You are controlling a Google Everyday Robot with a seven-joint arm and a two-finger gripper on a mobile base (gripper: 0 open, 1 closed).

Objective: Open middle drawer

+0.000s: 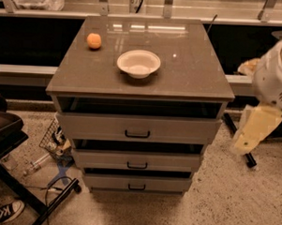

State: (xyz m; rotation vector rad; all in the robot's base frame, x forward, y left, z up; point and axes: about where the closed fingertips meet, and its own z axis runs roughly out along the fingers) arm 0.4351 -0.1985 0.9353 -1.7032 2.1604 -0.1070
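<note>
Step in hand: approach. The gripper hangs at the right edge of the frame, well apart from the cabinet; it is fully open. The middle drawer sits lower centre, between the top drawer and the lowest drawer. Next move, as judged: bring the gripper left to the small dark handle, grip it and pull outward.

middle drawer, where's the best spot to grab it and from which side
Take the middle drawer by its small dark handle, centred on the flat front, coming straight in from the front: the front offers no other hold and the drawer slides out that way. The gripper hangs at the right of the view, apart from the cabinet.
</note>
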